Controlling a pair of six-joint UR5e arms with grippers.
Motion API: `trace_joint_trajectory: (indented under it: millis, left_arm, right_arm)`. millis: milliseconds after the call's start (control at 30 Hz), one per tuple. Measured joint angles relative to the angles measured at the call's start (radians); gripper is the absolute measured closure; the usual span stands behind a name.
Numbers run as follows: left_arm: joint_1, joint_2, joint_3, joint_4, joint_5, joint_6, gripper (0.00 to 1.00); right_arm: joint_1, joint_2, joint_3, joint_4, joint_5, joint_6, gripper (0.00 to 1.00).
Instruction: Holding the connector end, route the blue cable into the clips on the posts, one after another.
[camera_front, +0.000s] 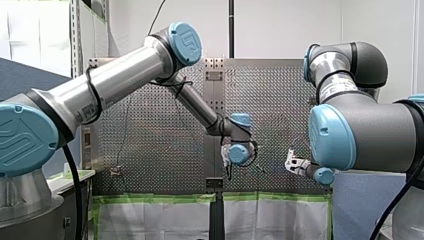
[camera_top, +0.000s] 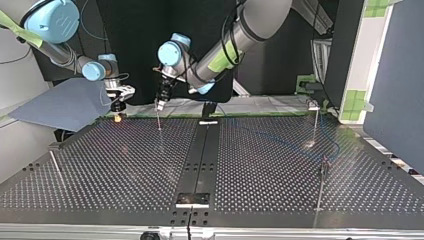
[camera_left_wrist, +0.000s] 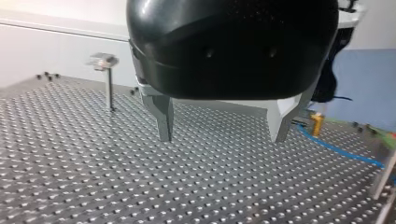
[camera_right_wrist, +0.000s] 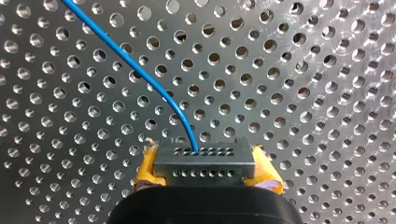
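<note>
Connector end first, since the next move hinges on it.

Front view: my left gripper (camera_front: 227, 159) hangs over the middle of the perforated metal table (camera_front: 165, 150), and my right gripper (camera_front: 291, 163) is just right of it. I can't tell either one's fingers from here.

Top view (sides flipped): the right gripper (camera_top: 118, 112) is low over the far left of the table. The left gripper (camera_top: 160, 104) is just right of it, above a thin metal post (camera_top: 159, 121). The thin blue cable (camera_top: 280, 136) shows faintly, running right across the far half toward a clip-topped post (camera_top: 315, 122) at the far right. So its long axis lies left-right, and the thin post looks like the nearest one to the held end.

Left wrist view: the metal fingers (camera_left_wrist: 163, 116) are wide apart with nothing between them. A clip-topped post (camera_left_wrist: 108, 84) stands off beside one finger. The cable lies beyond the other finger, with a pale post (camera_left_wrist: 385, 172) close on that side.

Right wrist view: the yellow pads (camera_right_wrist: 147, 168) are clamped on the grey block connector (camera_right_wrist: 205, 163). The cable curves out of the connector's face and runs away ahead over the table.

My guess is the left gripper hanging by that nearest post could get in the way.
</note>
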Motion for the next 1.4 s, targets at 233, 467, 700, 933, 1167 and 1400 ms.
trace_joint_trajectory:
  millis: [233, 467, 700, 933, 1167, 1400]
  left_arm:
    - [0.019, 0.065, -0.065, -0.006, 0.015, -0.010, 0.00]
    - [0.045, 0.141, -0.140, -0.011, 0.023, -0.016, 0.00]
    - [0.070, 0.203, -0.203, -0.001, 0.064, -0.020, 0.00]
    - [0.076, 0.270, -0.269, 0.032, 0.088, -0.046, 0.00]
    - [0.075, 0.338, -0.338, 0.048, 0.091, -0.054, 0.00]
    - [0.065, 0.403, -0.403, 0.066, 0.077, -0.056, 0.00]
  right_arm:
    - [0.000, 0.001, 0.000, 0.000, -0.001, 0.000, 1.00]
    - [0.000, 0.001, 0.000, 0.001, -0.002, 0.000, 1.00]
    - [0.000, 0.002, 0.000, 0.005, -0.002, 0.000, 1.00]
    - [0.002, 0.004, 0.000, 0.007, -0.003, 0.000, 1.00]
    - [0.004, 0.004, 0.000, 0.006, -0.003, 0.000, 1.00]
    - [0.005, 0.007, 0.000, 0.004, -0.003, 0.000, 1.00]
